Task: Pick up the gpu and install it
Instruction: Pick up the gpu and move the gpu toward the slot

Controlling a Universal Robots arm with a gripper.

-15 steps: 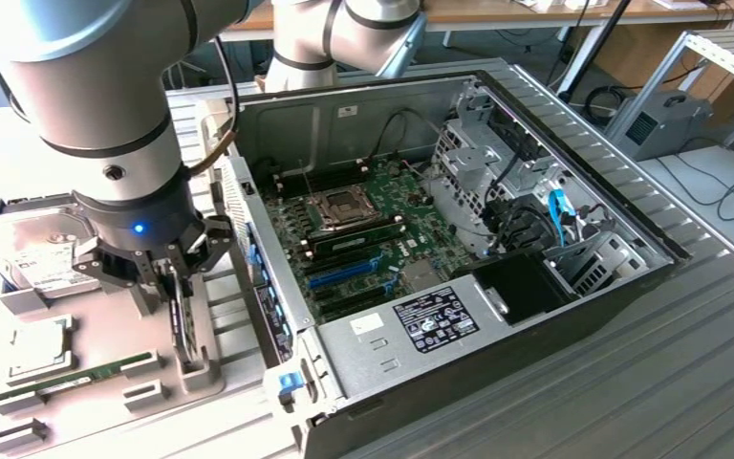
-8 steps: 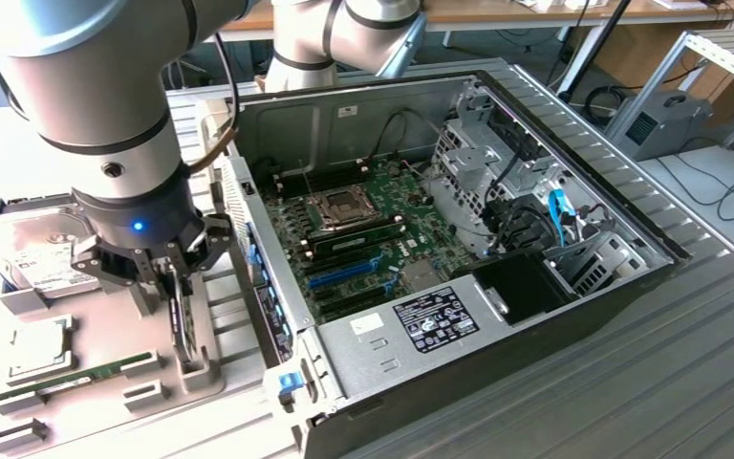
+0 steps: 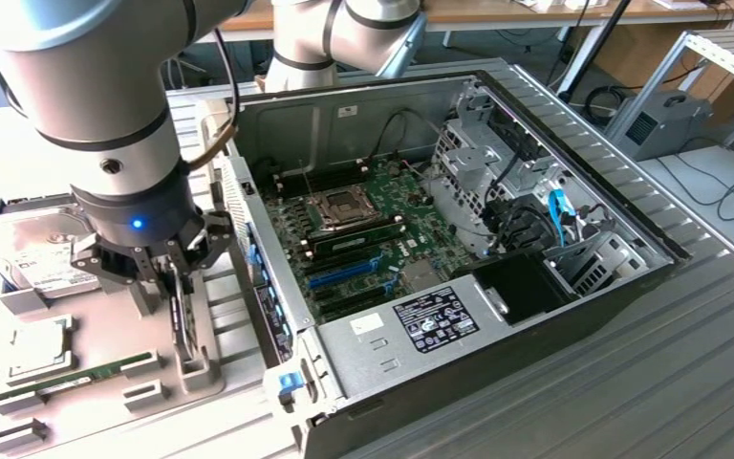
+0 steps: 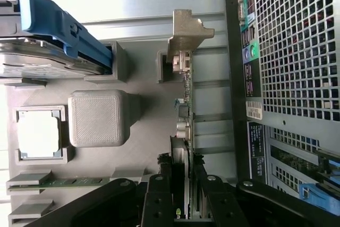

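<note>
The gpu [image 4: 187, 104] stands edge-on in a slot of the grey holder tray [image 4: 143, 147], its silver end bracket [image 4: 187, 33] at one end. My gripper [image 4: 182, 195] is down over the card with a dark finger pressed to each side of it, shut on it. In the exterior view the gripper [image 3: 176, 304] hangs over the thin dark gpu [image 3: 188, 335], at the exterior view's left of the open computer case [image 3: 622, 277]. The motherboard [image 3: 380, 229] lies exposed inside, with blue expansion slots [image 3: 341, 273].
On the tray lie a silver hard drive [image 3: 35, 253] in a blue bracket [image 4: 64, 30], a square processor [image 4: 38, 134] and a long green RAM stick [image 4: 64, 182]. The case's perforated rear wall [image 4: 297, 51] stands close beside the gpu. Cables and drive cages fill the case's far end.
</note>
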